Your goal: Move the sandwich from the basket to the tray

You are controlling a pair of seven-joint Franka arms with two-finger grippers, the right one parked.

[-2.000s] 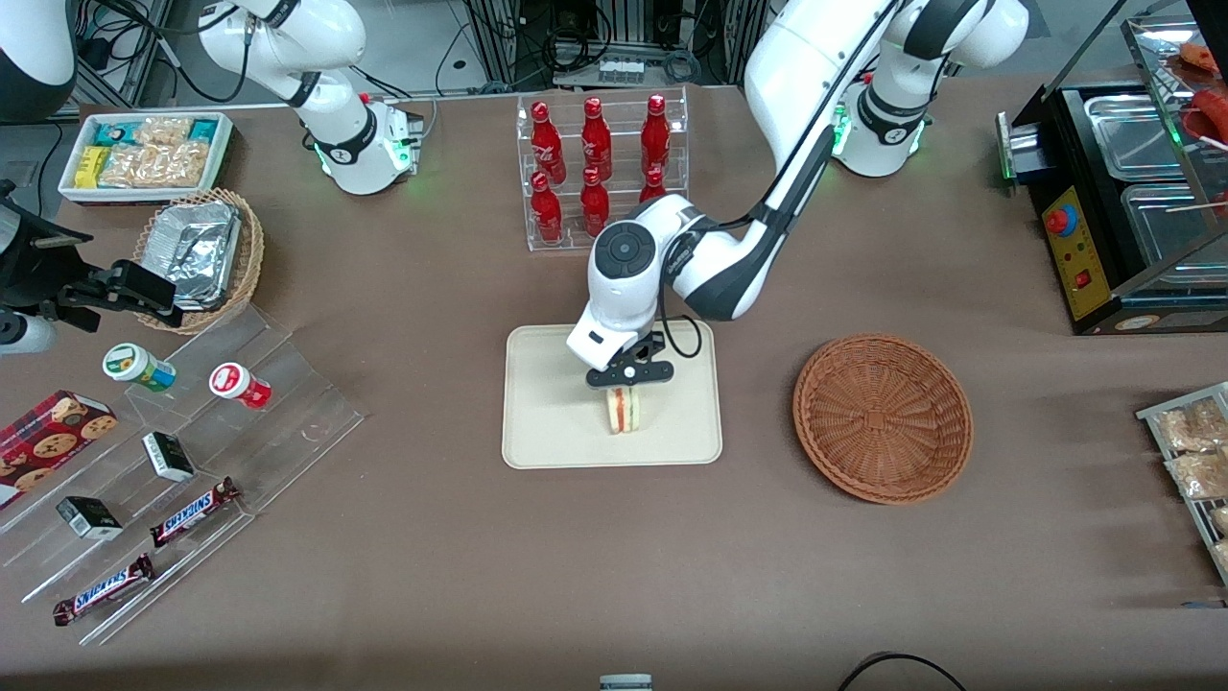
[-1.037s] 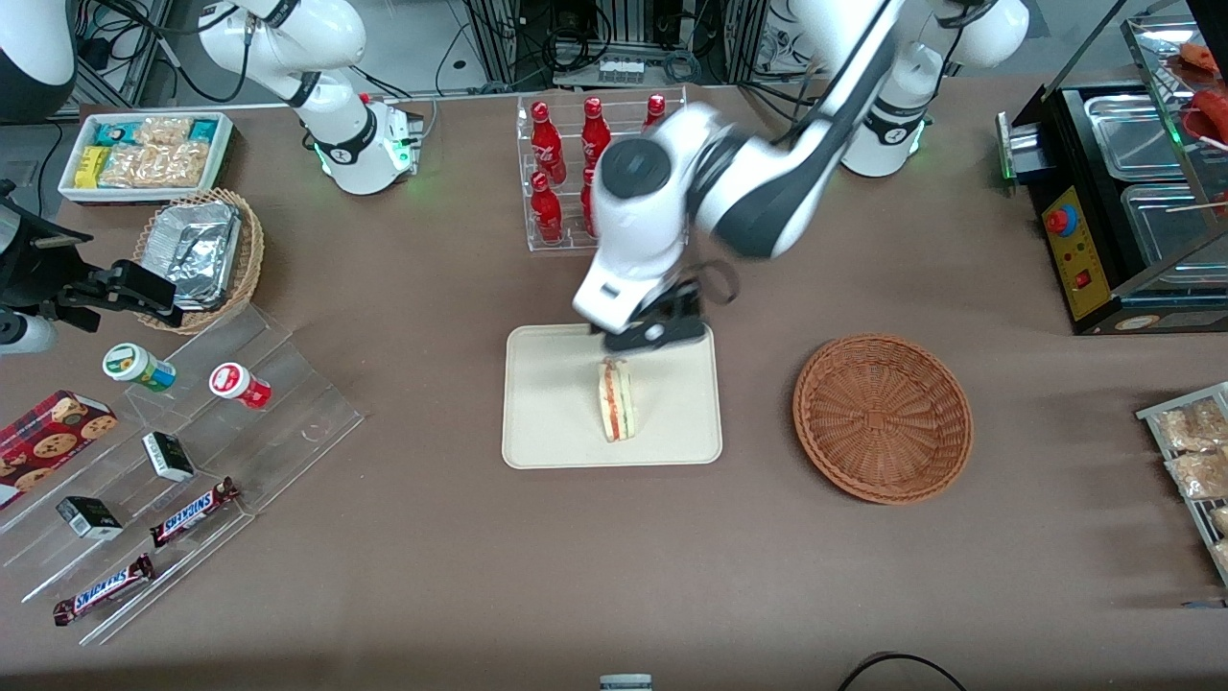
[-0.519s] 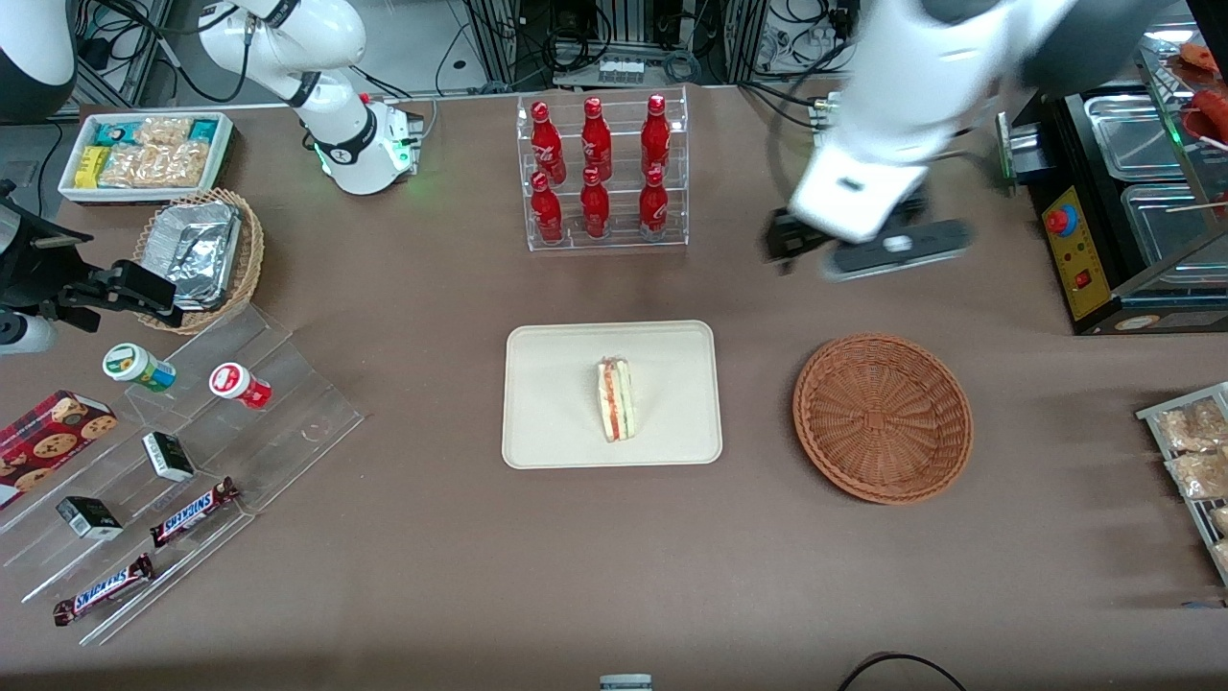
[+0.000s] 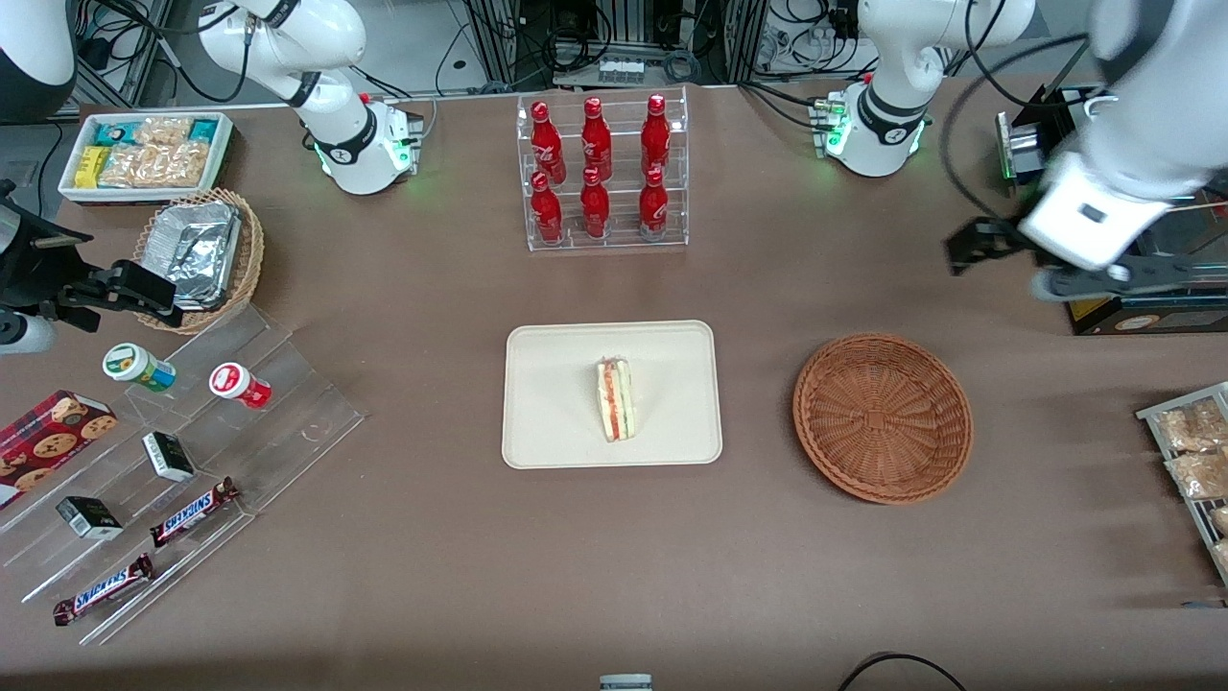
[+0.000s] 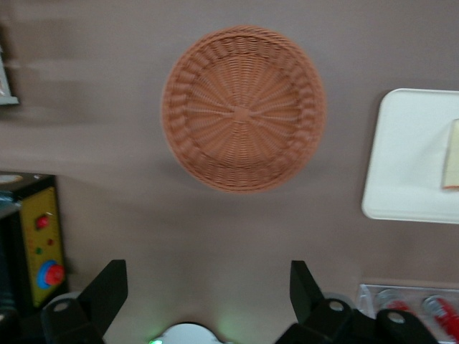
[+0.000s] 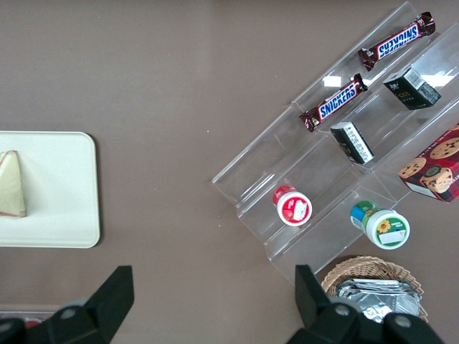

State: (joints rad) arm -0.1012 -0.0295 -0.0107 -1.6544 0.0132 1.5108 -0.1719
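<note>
The sandwich (image 4: 616, 398) lies on the cream tray (image 4: 547, 403) with its red and green filling edge up; it also shows in the right wrist view (image 6: 12, 184) and the left wrist view (image 5: 452, 154). The reddish-brown wicker basket (image 4: 883, 417) stands empty beside the tray, toward the working arm's end, and shows in the left wrist view (image 5: 244, 107). My left gripper (image 4: 1050, 269) is open and empty, high above the table, farther from the front camera than the basket and next to the black appliance. Its fingers (image 5: 107, 287) are wide apart.
A clear rack of red bottles (image 4: 602, 173) stands farther back than the tray. A black appliance with a red button (image 4: 1103, 230) and a rack of snack packets (image 4: 1190, 451) are at the working arm's end. Acrylic racks (image 4: 192, 451) and a foil-filled tan basket (image 4: 201, 254) are at the parked arm's end.
My left gripper let go of the sandwich on the tray, rose, and swung away toward the working arm's end, past the basket. The sandwich stays on the tray.
</note>
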